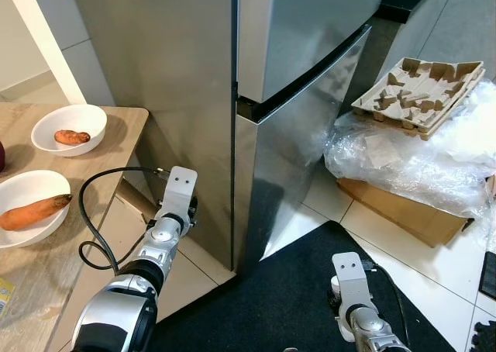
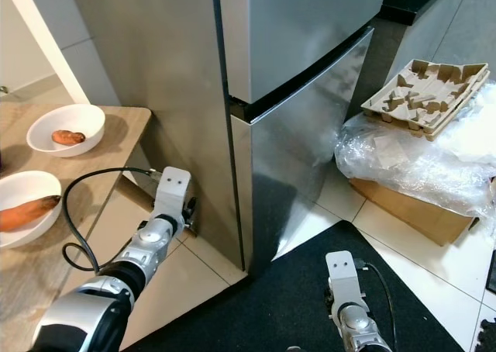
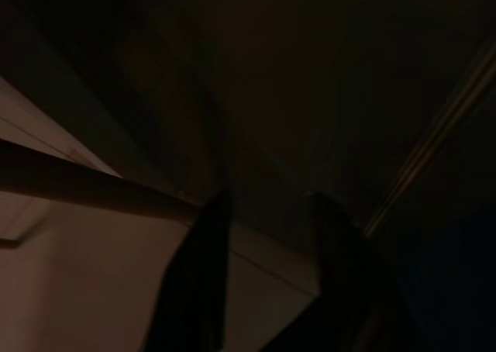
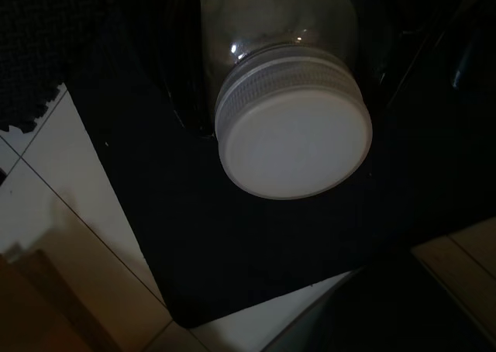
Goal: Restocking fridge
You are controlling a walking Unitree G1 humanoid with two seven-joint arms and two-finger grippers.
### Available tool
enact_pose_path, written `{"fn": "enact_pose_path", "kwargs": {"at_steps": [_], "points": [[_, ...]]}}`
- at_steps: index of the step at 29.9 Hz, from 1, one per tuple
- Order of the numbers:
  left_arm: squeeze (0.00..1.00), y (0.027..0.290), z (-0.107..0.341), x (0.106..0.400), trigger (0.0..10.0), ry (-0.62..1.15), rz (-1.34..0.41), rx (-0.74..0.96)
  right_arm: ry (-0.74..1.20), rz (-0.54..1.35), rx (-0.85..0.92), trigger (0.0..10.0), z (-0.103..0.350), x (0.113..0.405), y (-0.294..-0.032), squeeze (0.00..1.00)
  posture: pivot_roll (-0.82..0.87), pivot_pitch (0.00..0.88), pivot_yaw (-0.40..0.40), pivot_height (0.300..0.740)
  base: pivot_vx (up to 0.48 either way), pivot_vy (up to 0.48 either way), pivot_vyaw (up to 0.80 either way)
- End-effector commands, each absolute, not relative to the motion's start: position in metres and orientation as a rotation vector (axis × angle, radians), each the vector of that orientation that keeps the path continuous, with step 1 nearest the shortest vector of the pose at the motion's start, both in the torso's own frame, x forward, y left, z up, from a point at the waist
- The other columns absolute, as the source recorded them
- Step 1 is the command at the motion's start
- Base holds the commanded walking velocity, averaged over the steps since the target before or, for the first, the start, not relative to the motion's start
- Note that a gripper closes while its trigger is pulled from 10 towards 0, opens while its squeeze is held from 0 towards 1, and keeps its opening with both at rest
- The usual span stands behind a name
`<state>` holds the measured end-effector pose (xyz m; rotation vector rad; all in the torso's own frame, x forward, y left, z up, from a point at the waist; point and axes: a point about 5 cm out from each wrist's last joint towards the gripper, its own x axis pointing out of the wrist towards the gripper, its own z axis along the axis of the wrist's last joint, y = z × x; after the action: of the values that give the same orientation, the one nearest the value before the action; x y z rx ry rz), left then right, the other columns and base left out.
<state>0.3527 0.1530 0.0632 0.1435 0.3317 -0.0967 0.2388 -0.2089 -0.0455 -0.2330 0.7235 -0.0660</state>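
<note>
The steel fridge (image 1: 302,150) stands ahead of me with both doors closed. My left arm (image 1: 167,228) reaches low beside the fridge's left side wall. In the dark left wrist view, my left gripper (image 3: 271,201) is open with nothing between its two fingers. My right arm (image 1: 353,286) hangs low over the black mat. In the right wrist view, my right gripper (image 4: 279,50) is shut on a clear glass jar (image 4: 275,26) with a white screw lid (image 4: 294,139).
A wooden table (image 1: 116,127) at my left holds a white bowl (image 1: 46,139) with a small sweet potato (image 1: 71,137) and another bowl (image 1: 23,185) with a longer one (image 1: 35,211). Right of the fridge lie egg trays (image 1: 422,88) on plastic wrap (image 1: 411,158) over a cardboard box (image 1: 403,212). A black mat (image 1: 287,290) covers the floor.
</note>
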Motion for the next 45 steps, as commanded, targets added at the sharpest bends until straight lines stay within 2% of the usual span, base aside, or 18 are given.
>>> {"fn": "enact_pose_path", "kwargs": {"at_steps": [1, 9, 19, 20, 21, 23, 45], "points": [[0.00, 0.145, 0.065, 0.354, 0.0, 0.333, -0.123, 0.049, 0.729, -0.065, -0.227, 10.0, -0.046, 0.238, -0.207, 0.00, -0.13, 0.137, 0.006, 0.740, 0.000, 0.000, 0.00], [0.00, 0.122, 0.070, 0.354, 0.0, 0.308, -0.298, -0.094, 0.733, -0.067, -0.217, 10.0, -0.046, 0.239, -0.207, 0.00, -0.13, 0.139, 0.007, 0.740, 0.000, 0.000, 0.00], [0.00, 0.113, 0.071, 0.353, 0.0, 0.306, -0.425, -0.076, 0.733, -0.065, -0.225, 10.0, -0.046, 0.238, -0.209, 0.00, -0.13, 0.137, 0.006, 0.740, 0.000, 0.000, 0.00], [0.00, 0.113, 0.071, 0.353, 1.8, 0.304, -0.434, -0.066, 0.732, -0.065, -0.227, 10.0, -0.046, 0.238, -0.209, 0.00, -0.12, 0.135, 0.006, 0.740, 0.000, 0.000, 0.00], [0.00, 0.114, 0.072, 0.353, 9.6, 0.299, -0.437, -0.058, 0.731, -0.064, -0.229, 10.0, -0.046, 0.238, -0.208, 0.00, -0.12, 0.133, 0.006, 0.740, 0.000, 0.000, 0.00], [0.00, 0.114, 0.075, 0.354, 10.0, 0.284, -0.437, -0.056, 0.729, -0.062, -0.232, 10.0, -0.046, 0.239, -0.208, 0.00, -0.12, 0.127, 0.006, 0.740, 0.000, 0.000, 0.00], [0.00, 0.084, 0.087, 0.357, 10.0, 0.201, -0.478, -0.098, 0.733, -0.050, -0.258, 10.0, -0.050, 0.232, -0.207, 0.00, -0.12, 0.131, 0.008, 0.740, 0.000, 0.000, 0.00]]}}
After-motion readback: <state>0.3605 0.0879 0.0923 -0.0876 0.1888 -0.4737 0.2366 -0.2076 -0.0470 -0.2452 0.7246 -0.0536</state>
